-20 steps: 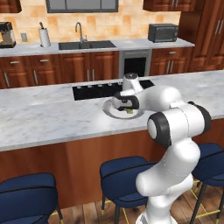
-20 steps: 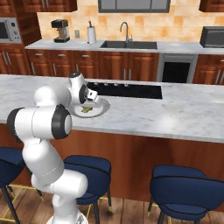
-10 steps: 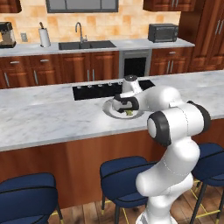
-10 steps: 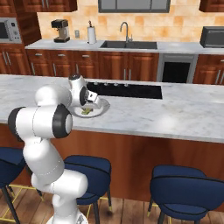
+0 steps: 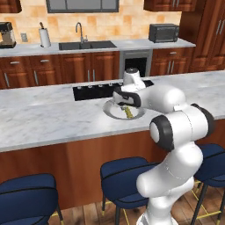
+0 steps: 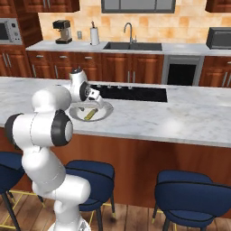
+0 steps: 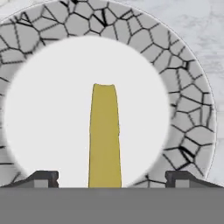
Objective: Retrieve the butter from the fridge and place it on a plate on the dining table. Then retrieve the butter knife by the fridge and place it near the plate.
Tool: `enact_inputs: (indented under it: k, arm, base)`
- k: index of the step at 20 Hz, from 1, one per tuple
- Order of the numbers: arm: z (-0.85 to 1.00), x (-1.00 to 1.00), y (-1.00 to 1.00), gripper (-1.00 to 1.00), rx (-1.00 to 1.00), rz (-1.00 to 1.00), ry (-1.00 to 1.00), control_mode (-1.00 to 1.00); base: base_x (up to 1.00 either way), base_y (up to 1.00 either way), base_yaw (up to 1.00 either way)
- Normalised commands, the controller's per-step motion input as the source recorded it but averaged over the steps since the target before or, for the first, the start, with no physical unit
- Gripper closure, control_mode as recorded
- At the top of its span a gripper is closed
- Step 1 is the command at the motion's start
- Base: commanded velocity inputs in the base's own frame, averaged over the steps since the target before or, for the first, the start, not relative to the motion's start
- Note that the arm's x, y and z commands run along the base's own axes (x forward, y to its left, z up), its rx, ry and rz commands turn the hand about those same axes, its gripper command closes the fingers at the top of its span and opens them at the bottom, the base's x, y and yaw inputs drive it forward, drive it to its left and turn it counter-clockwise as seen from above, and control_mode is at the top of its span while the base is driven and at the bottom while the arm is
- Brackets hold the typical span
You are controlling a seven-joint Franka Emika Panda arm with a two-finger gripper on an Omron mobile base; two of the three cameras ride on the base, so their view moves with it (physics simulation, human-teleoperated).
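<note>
Plainly, the end effector stands wide open just above the plate, its two dark tips apart on either side of the butter without touching it. That yellow stick lies flat on the plate's smooth white centre, inside a rim patterned with dark cracked lines. Plate and butter sit on the marble table, beside the black knob strip. No writing is legible anywhere.

My arm bent forward over the counter, wrist turned down, my claw low above it, fingers spread wide, holding nothing
</note>
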Motion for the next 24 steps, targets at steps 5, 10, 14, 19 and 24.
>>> enact_inputs:
  k: [5,10,14,19,24]
  arm:
    - [0.95,-1.00,-0.21,-1.00,0.02,0.04,0.18,-1.00]
    - [0.73,-1.00,-0.43,-1.00,0.04,0.07,0.18,-1.00]
    - [0.02,-1.00,-0.12,-1.00,0.00,0.03,0.24,-1.00]
    - [0.00,-1.00,0.00,-1.00,-0.05,0.00,0.14,-1.00]
    - [-0.37,-1.00,-0.06,-1.00,-0.05,0.01,0.03,-1.00]
  base:
    - [0.00,0.00,0.00]
    - [0.00,0.00,0.00]
    - [0.00,0.00,0.00]
    - [0.00,0.00,0.00]
    - [0.00,0.00,0.00]
